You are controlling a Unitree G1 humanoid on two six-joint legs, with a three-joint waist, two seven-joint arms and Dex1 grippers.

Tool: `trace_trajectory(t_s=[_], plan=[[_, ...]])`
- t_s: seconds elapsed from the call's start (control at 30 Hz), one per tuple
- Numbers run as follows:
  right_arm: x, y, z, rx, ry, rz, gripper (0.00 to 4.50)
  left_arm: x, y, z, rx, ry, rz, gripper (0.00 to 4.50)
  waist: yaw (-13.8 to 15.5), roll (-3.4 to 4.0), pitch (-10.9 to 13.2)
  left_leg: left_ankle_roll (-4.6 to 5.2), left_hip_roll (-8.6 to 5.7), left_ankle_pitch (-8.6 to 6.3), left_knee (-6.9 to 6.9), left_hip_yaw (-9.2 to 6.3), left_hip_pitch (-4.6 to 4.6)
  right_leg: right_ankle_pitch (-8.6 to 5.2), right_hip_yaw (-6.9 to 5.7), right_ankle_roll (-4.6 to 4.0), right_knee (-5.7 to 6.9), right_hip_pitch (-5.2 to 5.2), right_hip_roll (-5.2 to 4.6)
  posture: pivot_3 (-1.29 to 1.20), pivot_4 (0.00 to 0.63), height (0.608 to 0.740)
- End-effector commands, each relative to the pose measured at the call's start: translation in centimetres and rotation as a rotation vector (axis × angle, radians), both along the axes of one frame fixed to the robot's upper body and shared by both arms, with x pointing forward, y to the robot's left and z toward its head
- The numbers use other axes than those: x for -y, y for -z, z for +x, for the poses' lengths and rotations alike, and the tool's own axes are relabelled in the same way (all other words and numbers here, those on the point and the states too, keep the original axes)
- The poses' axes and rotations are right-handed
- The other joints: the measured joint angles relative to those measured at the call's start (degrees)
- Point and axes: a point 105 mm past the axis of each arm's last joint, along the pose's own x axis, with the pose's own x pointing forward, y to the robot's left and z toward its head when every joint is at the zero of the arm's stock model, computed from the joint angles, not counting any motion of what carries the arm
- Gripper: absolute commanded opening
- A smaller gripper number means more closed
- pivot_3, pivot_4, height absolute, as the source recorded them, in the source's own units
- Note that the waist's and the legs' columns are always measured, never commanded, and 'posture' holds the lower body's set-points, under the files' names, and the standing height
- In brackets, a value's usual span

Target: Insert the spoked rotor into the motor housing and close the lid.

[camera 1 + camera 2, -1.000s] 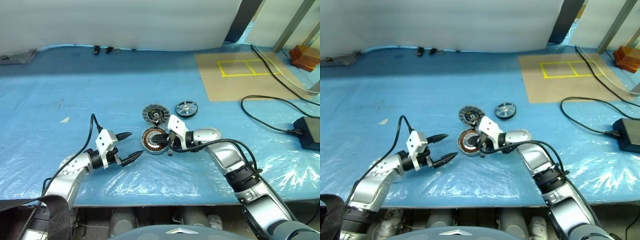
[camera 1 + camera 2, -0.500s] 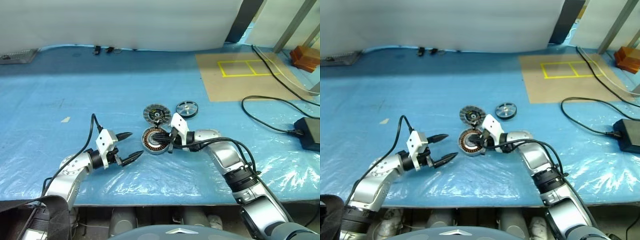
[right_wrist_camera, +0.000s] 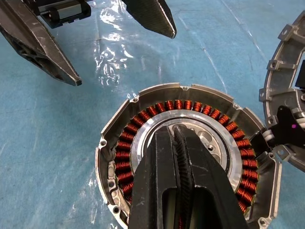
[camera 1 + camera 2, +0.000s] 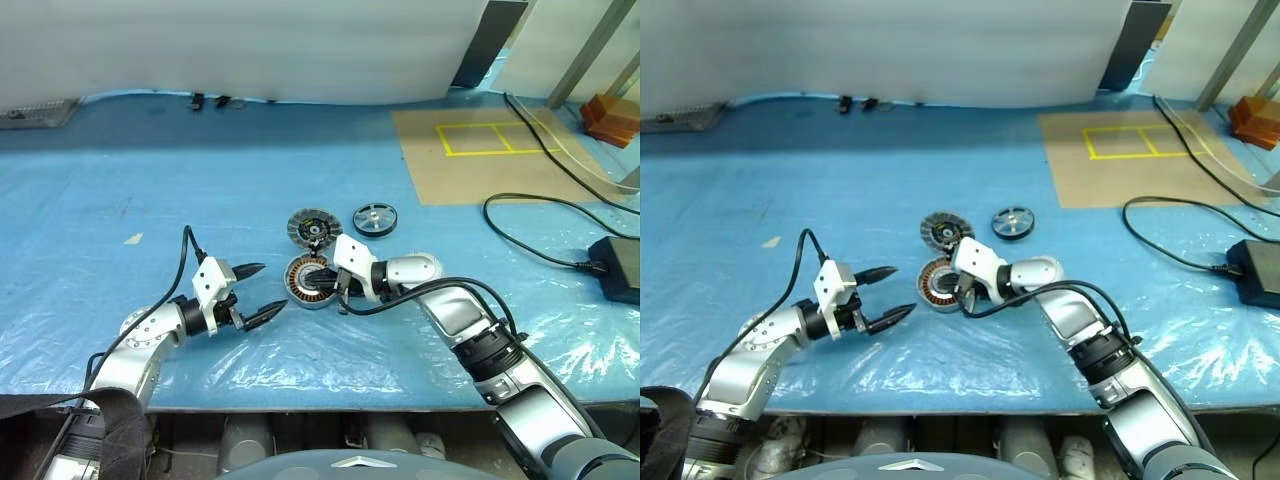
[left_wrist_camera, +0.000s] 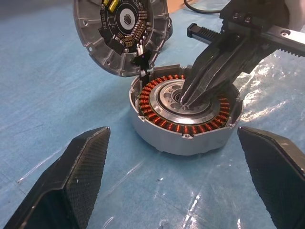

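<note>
The motor housing, a silver ring with copper coils, lies on the blue sheet; it is seen close up as the housing. My right gripper is shut, with its fingers pressed together and its tips down in the housing's centre. The lid lies just behind, touching the housing's rim, circuit side up. The spoked rotor lies flat on the sheet to the lid's right. My left gripper is open and empty, just left of the housing and pointing at it.
A black cable and a power brick lie at the right. A brown board with yellow tape sits behind them, and an orange block lies at the far right. The table's front edge is close below both arms.
My right hand has rolled slightly over the housing, its tips staying in the centre. The left arm and the parts have not moved.
</note>
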Motion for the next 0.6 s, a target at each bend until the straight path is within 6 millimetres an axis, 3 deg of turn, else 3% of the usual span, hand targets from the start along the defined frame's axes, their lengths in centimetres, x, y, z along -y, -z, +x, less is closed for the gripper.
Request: trace_trajectory(t_s=[0.03, 0.13, 0.33, 0.43, 0.6], plan=[[2.2, 4.4, -0.4, -0.126, 0.088, -0.127, 0.05, 0.2, -0.7, 0.1, 0.033, 0.011, -0.003, 4.5, 0.1, 0.0, 0.0, 0.1, 0.0, -0.05, 0.0, 0.0, 0.07, -0.14, 0.0, 0.24, 0.0, 0.07, -0.01, 0.0, 0.15, 0.74], [1.8, 4.0, -0.4, -0.153, 0.103, -0.067, 0.05, 0.2, -0.6, 0.1, 0.032, 0.013, -0.002, 4.5, 0.1, 0.0, 0.0, 0.12, 0.0, -0.07, -0.04, 0.0, 0.31, -0.17, 0.0, 0.3, -0.03, 0.32, -0.01, 0.0, 0.15, 0.74], [0.5, 0.0, -0.4, -0.155, 0.084, 0.2, 0.05, 0.1, -0.7, 0.1, 0.035, 0.012, 0.002, 4.5, 0.0, 0.01, 0.0, 0.12, 0.01, -0.07, -0.11, 0.01, 0.29, -0.17, 0.0, 0.29, -0.09, 0.28, -0.01, 0.0, 0.15, 0.74], [0.9, -1.1, 0.0, -0.124, 0.092, 0.237, 0.05, 0.0, -0.8, 0.1, 0.036, 0.012, 0.002, 4.5, 0.0, 0.01, 0.0, 0.11, 0.01, -0.04, -0.11, 0.01, -0.21, 0.05, 0.0, -0.1, -0.08, -0.24, 0.0, 0.0, 0.15, 0.74], [1.5, -1.1, 0.8, -0.072, 0.133, 0.209, 0.05, 0.2, -0.8, 0.2, 0.037, 0.015, -0.001, 4.5, 0.0, 0.01, 0.0, 0.13, -0.01, 0.16, -0.11, 0.01, -0.62, 0.06, -0.01, -0.11, -0.12, -0.53, 0.01, 0.0, 0.15, 0.74]])
